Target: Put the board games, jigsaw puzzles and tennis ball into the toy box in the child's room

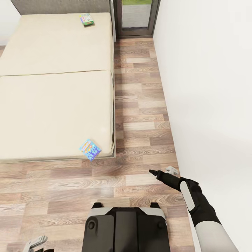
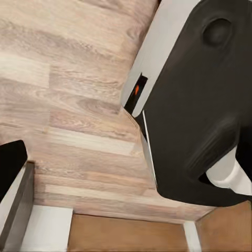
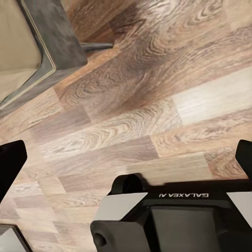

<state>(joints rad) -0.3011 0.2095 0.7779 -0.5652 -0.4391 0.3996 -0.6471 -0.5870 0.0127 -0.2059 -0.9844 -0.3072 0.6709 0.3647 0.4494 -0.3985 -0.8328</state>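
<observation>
the head view looked down on the bed, which took up the upper left and middle left of the frame, its cream mattress split by a seam. one board game, blue and yellow, lay flat near the bed's lower right corner, close to the edge. a second board game, white and green, lay flat near the top of the frame, on the far part of the mattress. the two were well apart.

wood-plank floor ran down the right of the bed to a dark doorway at the top, with a white wall along the right side.

the right end effector hung over the floor at lower right, its fingers spread apart and holding nothing. the left end effector showed at the lower left corner; i could not tell how far open it was. the robot's dark base sat at bottom centre.
</observation>
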